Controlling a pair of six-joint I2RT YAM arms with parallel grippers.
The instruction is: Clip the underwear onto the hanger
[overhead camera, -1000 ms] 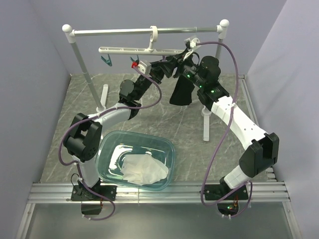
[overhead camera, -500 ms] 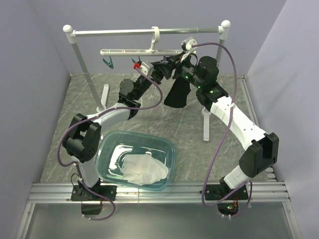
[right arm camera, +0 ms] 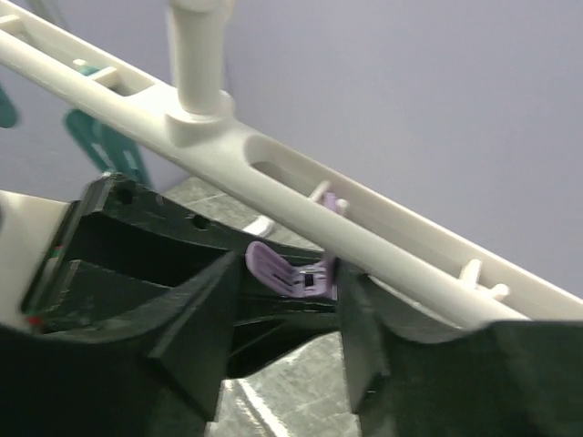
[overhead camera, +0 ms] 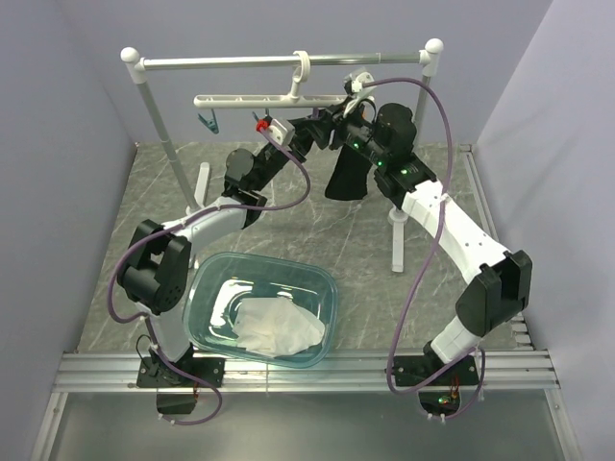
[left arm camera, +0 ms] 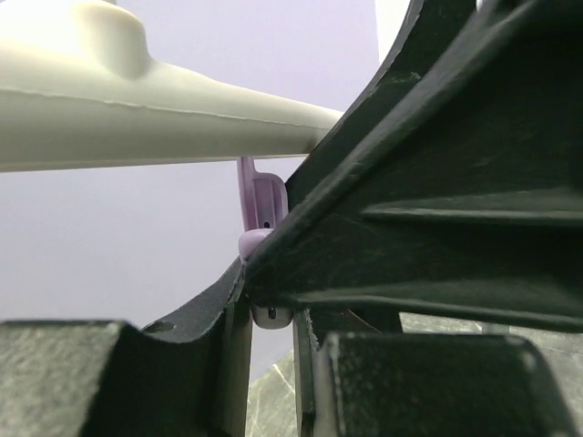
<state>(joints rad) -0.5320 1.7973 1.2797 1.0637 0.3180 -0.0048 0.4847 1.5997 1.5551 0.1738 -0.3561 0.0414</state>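
From above, the underwear (overhead camera: 348,178) hangs limp just below the hanger (overhead camera: 269,97), where both claws meet. Only the right wrist camera shows the right claw (right arm camera: 288,279) open, its fingers astride the purple peg (right arm camera: 291,270). The left claw (left arm camera: 271,330) has close-set fingers, but I cannot tell its grip.

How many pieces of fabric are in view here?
2: the black underwear hangs just below the hanger, and the white cloth lies in the teal tub. More could be hidden under that cloth.
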